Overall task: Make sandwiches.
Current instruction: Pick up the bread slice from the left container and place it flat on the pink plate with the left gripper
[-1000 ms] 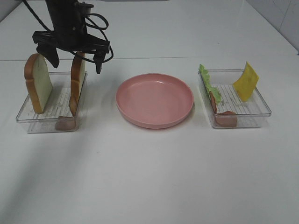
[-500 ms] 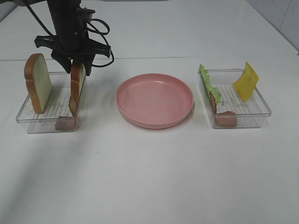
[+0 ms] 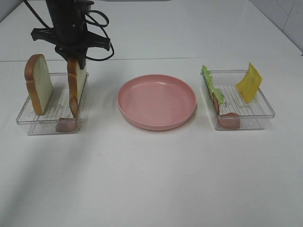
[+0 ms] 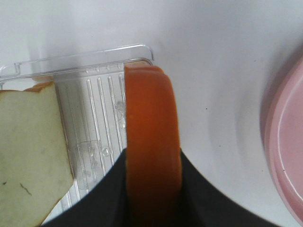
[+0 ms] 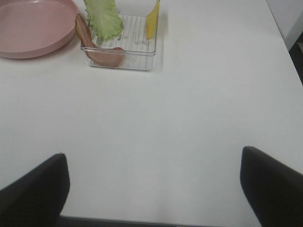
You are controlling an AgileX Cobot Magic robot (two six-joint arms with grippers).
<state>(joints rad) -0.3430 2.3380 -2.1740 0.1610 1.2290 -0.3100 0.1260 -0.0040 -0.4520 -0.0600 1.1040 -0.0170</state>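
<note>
Two toy bread slices stand on edge in the clear left tray (image 3: 28, 125). My left gripper (image 3: 75, 57) is shut on the top of the right-hand bread slice (image 3: 75, 90), its dark fingers (image 4: 106, 198) pressed against both sides of the orange crust (image 4: 151, 137). The other bread slice (image 3: 39, 85) leans at the tray's left end and is also seen as a pale face (image 4: 28, 151). My right gripper (image 5: 152, 156) stands open over bare table, away from the food, and is outside the high view.
A round pink plate (image 3: 156, 101) sits between the trays. The clear right tray (image 3: 265, 113) holds a green lettuce leaf (image 3: 210, 85), a yellow cheese square (image 3: 249, 82) and bacon (image 3: 229, 120). A reddish piece (image 3: 66, 125) lies in the left tray's front corner.
My left gripper has stayed over the right-hand bread slice and closed from wide open onto its top edge. The slice now stands more upright. The right arm has not moved.
</note>
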